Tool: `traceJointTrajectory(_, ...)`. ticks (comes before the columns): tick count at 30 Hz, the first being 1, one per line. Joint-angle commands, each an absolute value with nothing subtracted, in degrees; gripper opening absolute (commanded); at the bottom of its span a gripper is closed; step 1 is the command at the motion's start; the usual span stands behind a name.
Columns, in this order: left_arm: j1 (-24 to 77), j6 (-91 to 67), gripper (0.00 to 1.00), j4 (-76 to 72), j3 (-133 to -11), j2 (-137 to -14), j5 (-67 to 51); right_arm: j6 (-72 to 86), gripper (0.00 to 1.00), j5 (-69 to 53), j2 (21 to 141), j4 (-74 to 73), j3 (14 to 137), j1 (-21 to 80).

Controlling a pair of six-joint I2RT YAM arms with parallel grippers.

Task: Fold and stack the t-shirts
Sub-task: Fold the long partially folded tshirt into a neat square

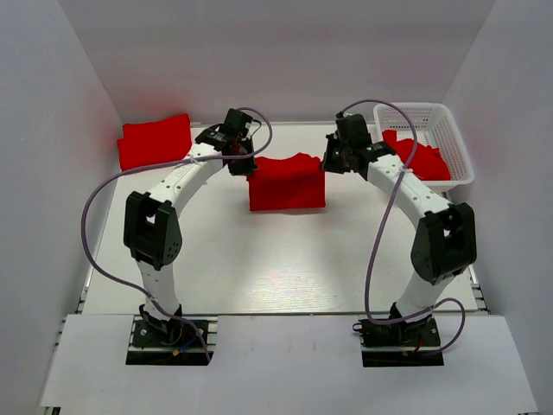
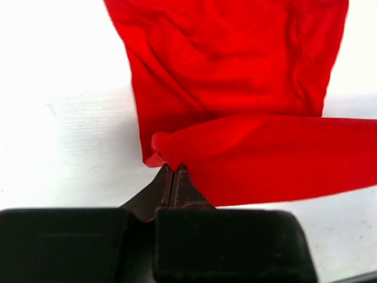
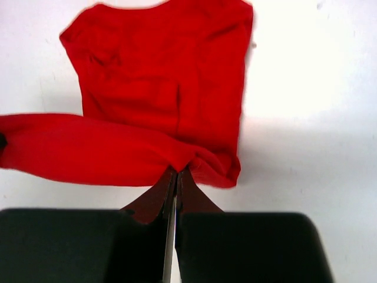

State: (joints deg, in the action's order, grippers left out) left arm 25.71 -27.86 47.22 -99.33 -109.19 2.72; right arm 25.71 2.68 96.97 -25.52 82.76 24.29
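A red t-shirt (image 1: 287,181) hangs between my two grippers over the middle of the table, its far edge lifted and its near part lying on the surface. My left gripper (image 1: 239,164) is shut on the shirt's left corner (image 2: 171,156). My right gripper (image 1: 333,162) is shut on the shirt's right corner (image 3: 185,159). A folded red t-shirt (image 1: 155,141) lies at the far left of the table. Another red t-shirt (image 1: 421,159) lies crumpled in the white basket (image 1: 456,138).
The white lattice basket stands at the far right against the wall. White walls close in the table on the left, back and right. The white tabletop (image 1: 285,259) lies bare between the arms and the held shirt.
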Motion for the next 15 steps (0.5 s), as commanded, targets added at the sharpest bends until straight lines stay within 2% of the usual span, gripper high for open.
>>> traceJointTrajectory(1, 24.2, -28.0, 0.00, 48.6, -102.8, -108.4, 6.2, 23.4, 0.00, 1.5, 100.6, -25.0, 88.1, 22.4)
traceJointTrajectory(15, 20.8, -24.7, 0.00, 44.7, -113.3, -121.1, 2.7, 22.8, 0.00, -3.9, 114.7, -25.6, 102.0, 18.2)
